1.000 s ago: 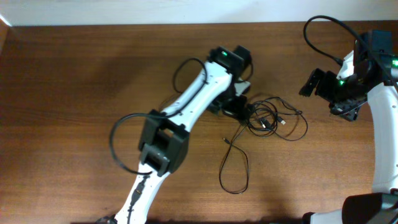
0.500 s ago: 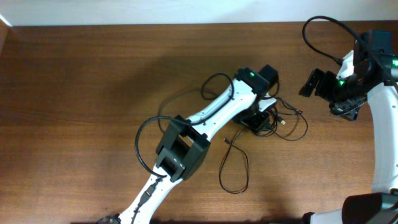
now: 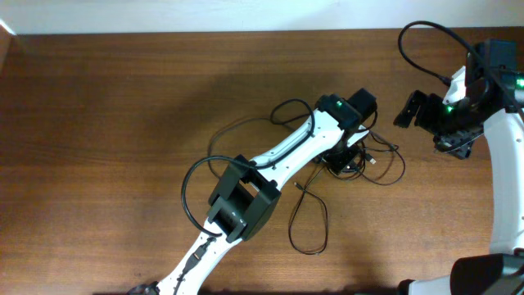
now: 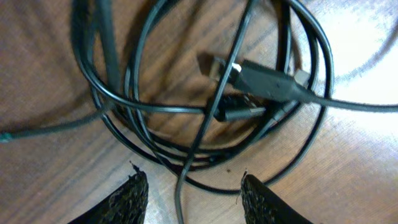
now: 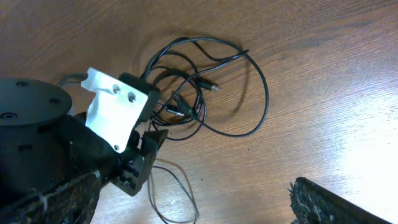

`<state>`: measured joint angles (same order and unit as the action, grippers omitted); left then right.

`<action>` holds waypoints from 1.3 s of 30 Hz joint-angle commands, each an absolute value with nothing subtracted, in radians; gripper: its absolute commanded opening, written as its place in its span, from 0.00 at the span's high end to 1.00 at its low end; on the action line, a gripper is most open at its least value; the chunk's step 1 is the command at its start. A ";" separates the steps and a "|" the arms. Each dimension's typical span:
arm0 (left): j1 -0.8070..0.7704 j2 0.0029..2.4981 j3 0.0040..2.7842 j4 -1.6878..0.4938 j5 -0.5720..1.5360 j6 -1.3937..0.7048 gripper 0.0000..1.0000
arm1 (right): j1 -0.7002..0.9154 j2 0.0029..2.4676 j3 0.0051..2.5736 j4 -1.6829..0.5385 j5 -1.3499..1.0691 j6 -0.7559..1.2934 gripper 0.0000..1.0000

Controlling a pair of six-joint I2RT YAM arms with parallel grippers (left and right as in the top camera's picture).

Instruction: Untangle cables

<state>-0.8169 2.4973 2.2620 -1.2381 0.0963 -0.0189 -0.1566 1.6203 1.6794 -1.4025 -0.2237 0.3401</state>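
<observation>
Left arm (image 3: 286, 152): stretched diagonally from the lower edge up and to the right, elbow block set low in the view from above.
Left wrist (image 3: 337, 109): bent downward, a green light seen on top.
Left claw (image 4: 194, 194): pointed down; fingertips (image 4: 134, 199) held apart, a clear gap seen between them.
Right arm (image 3: 503, 180): raised along the right edge, folded at the top.
Right claw (image 5: 194, 183): spread wide, nothing gripped.

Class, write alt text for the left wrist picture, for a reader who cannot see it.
A tangle of thin black cables lies coiled on a wooden table, two dark plug ends crossing near its middle. At the bottom edge, the left gripper has its fingertips apart, one strand running between them.
</observation>
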 commanded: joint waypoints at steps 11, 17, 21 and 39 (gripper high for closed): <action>-0.815 2.508 2.219 -1.178 0.063 -0.010 0.65 | -0.157 1.610 1.687 -1.399 -0.225 0.336 0.01; -0.815 2.508 2.219 -1.162 0.063 -0.010 0.84 | -0.157 1.610 1.687 -1.400 -0.225 0.336 0.02; -0.815 2.504 2.226 -1.176 0.066 -0.010 1.00 | -0.157 1.610 1.687 -1.400 -0.225 0.336 0.01; -0.815 2.352 2.771 -1.496 0.231 -0.006 1.00 | -0.157 1.611 1.430 -1.237 -0.315 0.337 0.01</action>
